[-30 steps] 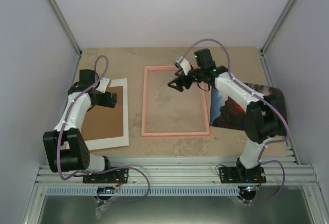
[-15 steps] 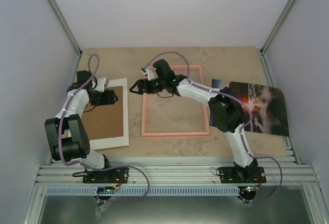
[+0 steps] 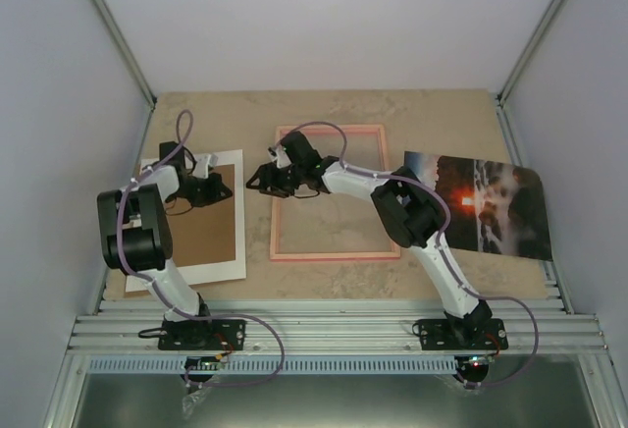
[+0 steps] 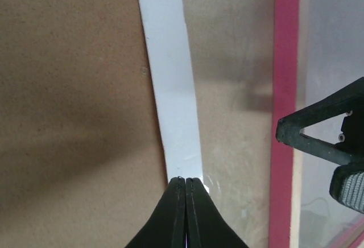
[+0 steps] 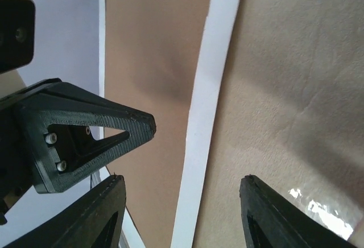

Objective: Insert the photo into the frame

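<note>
The pink frame (image 3: 335,251) lies flat mid-table, and its left bar (image 4: 286,60) also shows in the left wrist view. The photo (image 3: 491,207), a dark landscape with an orange glow, lies flat to the right of the frame, and no gripper is near it. My right gripper (image 3: 253,181) reaches past the frame's top left corner. It stands open (image 5: 182,188) low over the white border strip (image 5: 207,89). My left gripper (image 3: 226,192) is shut (image 4: 186,181), its tips on that same white strip (image 4: 170,77), with nothing visible between them. The two grippers almost face each other.
A plain brown board (image 3: 201,227) on a white sheet (image 3: 211,273) lies left of the frame. Grey walls enclose the table on three sides. A metal rail (image 3: 334,330) with both arm bases runs along the near edge.
The right arm swung left across the frame to its top left corner, uncovering the photo, and its jaws narrowed. The left gripper closed from wide open and edged toward the board's right edge.
</note>
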`<action>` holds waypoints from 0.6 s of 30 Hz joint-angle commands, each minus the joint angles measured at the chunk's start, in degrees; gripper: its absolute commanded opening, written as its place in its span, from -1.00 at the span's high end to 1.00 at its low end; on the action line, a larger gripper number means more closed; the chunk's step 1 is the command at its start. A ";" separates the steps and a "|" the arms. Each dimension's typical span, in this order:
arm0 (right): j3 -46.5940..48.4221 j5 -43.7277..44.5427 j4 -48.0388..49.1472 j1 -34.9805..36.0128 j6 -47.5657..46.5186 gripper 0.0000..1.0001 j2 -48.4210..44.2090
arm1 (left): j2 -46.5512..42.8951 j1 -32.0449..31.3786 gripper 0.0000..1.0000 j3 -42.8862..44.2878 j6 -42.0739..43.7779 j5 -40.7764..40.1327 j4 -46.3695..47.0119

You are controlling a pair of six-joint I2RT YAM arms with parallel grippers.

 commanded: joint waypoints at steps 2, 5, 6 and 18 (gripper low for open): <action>4.41 0.81 0.83 0.77 4.42 -0.08 4.22 | 3.57 -0.07 1.00 2.11 -2.33 0.16 4.33; 7.13 1.80 -1.42 1.05 4.81 -0.05 6.56 | 5.41 -0.08 1.00 2.17 -3.72 -1.12 5.18; 7.85 2.22 -2.06 1.08 5.00 -0.04 7.25 | 6.05 -0.06 1.00 2.29 -3.75 -1.50 5.25; 12.23 3.18 -3.88 1.59 9.35 0.12 14.21 | 11.90 -0.12 1.00 3.44 -3.52 0.30 5.15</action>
